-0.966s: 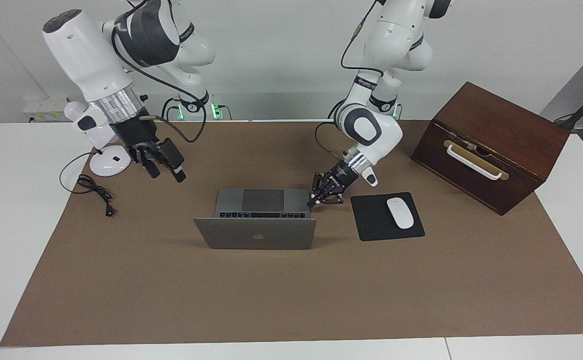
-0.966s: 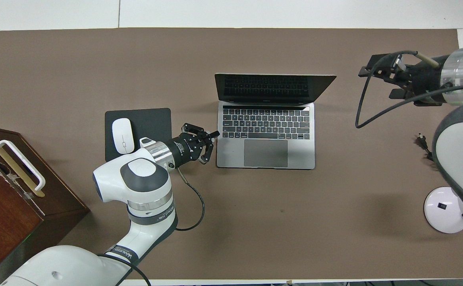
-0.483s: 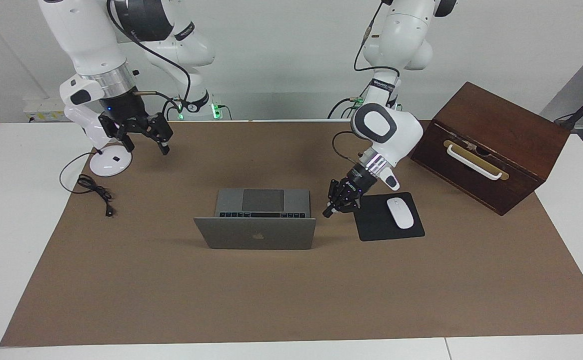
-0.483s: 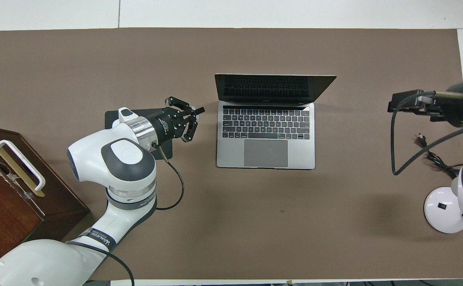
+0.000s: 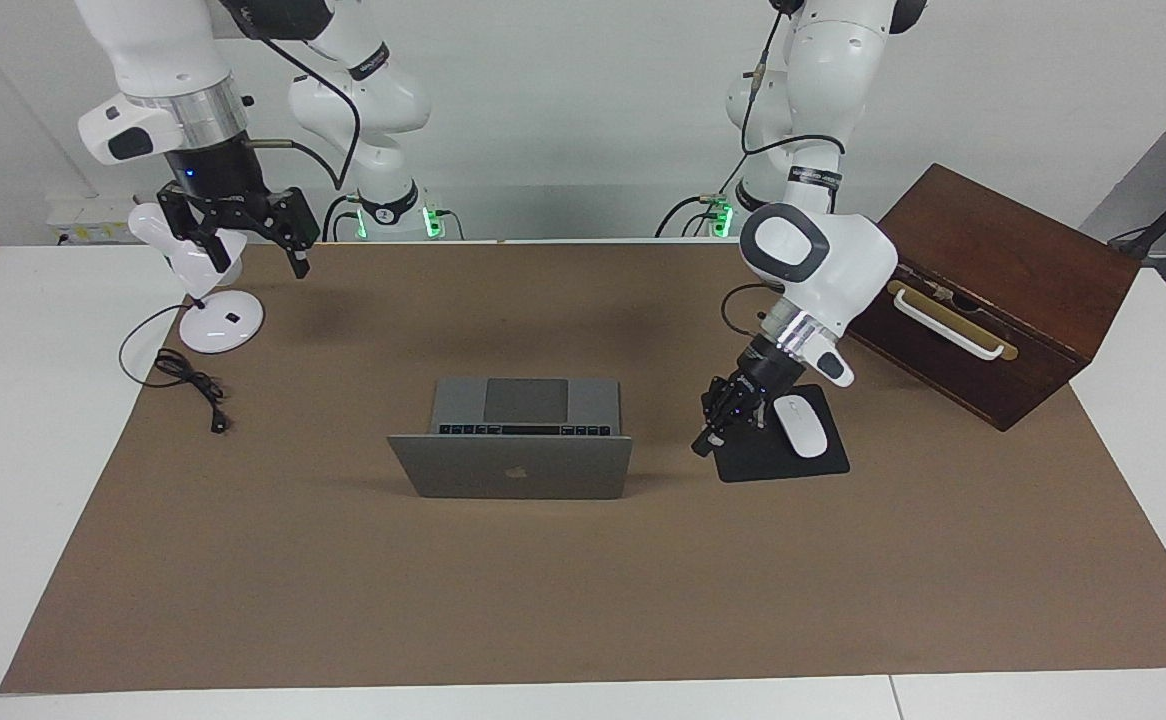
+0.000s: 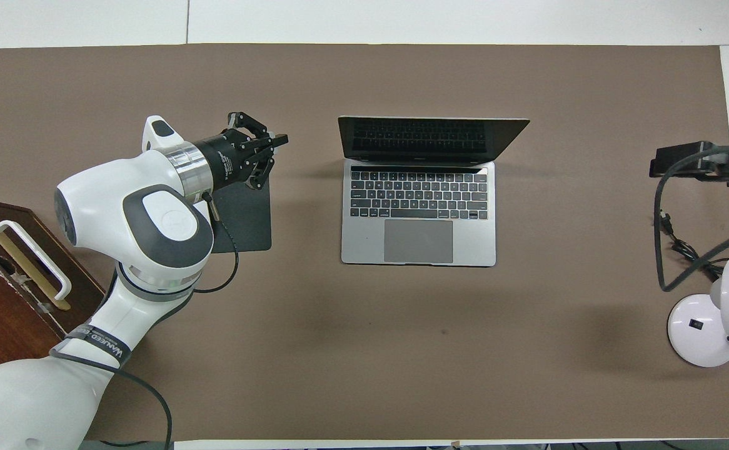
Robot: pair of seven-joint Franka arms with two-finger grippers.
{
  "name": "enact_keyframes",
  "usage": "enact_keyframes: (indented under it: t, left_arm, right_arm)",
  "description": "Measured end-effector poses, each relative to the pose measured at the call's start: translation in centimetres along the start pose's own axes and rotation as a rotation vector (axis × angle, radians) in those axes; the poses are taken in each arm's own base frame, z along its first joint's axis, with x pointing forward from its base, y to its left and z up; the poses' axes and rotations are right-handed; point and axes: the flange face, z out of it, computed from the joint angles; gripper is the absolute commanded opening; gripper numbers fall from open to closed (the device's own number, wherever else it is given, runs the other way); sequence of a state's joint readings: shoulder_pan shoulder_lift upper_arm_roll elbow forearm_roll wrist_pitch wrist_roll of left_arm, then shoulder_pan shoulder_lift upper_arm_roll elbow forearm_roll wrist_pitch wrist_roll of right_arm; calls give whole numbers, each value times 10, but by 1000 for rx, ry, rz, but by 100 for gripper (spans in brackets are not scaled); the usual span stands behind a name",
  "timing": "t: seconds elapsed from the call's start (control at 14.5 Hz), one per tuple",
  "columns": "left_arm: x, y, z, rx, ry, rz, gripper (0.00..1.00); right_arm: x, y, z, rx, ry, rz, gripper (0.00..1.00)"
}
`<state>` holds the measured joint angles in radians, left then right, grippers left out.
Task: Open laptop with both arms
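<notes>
Silver-grey aluminium marks the laptop (image 5: 513, 440) you have at the middle of the brown mat (image 5: 583, 600); its lid stands raised, the dark apple logo facing away from the robots, the dark keyboard and large trackpad laid bare toward them; nothing touches it.

You see the left gripper (image 5: 705, 447) tilted down over the black mouse pad (image 5: 778, 462), at the pad's edge that lies toward the laptop, and apart from the laptop itself; its fingertips are pressed together and they grasp nothing; the white mouse (image 5: 802, 425) lies on the pad just beside the gripper's wrist, and in the overhead view the arm hides it.

You find the right gripper (image 5: 248, 240) raised near the side edge of the mat at the right arm's end of the table, beyond the white desk lamp (image 5: 208, 300) and its black cable (image 5: 188, 385); its fingers stand spread and released, with nothing between them.

You have a dark wooden box (image 5: 983, 290) with a white handle at the left arm's end, well apart from the laptop.
</notes>
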<state>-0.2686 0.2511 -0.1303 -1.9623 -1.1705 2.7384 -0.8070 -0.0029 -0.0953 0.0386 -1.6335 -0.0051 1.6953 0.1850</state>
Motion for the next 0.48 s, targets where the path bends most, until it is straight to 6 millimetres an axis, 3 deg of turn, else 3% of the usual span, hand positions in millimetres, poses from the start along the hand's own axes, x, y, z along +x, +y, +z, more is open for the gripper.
enact_keyframes:
  t: [0.28,0.48]
  left_arm:
    - [14,23,-8,102,54,231,0]
    - [26,50,-28,257,78,424,0]
  right_arm:
    - [7,12,-8,-45,9,-57,100]
    - [6,21,-7,-70,-32,-82,100]
